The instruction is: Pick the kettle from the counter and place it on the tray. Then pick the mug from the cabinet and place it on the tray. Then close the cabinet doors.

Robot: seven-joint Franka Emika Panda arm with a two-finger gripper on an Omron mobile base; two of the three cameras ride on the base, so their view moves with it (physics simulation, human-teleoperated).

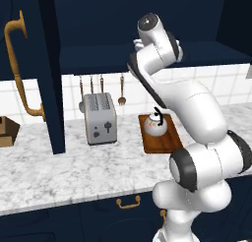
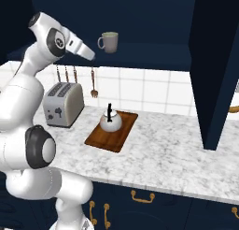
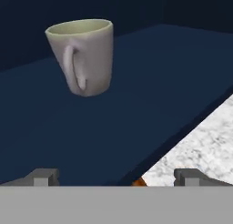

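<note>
Kettle [image 2: 111, 122] set on tray [image 2: 112, 131]. Jaws wide, empty; to be centred on mug [image 3: 84, 57] body, handle avoided.

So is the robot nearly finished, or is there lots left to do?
About a third done. The kettle already sits on the tray. The open hand is aimed at the mug on the cabinet shelf, not touching it. Left: carrying the mug to the tray, then shutting the cabinet doors.

Open shelf space between pincer [image 3: 116, 177] and mug [image 3: 84, 57] (upright).
</note>
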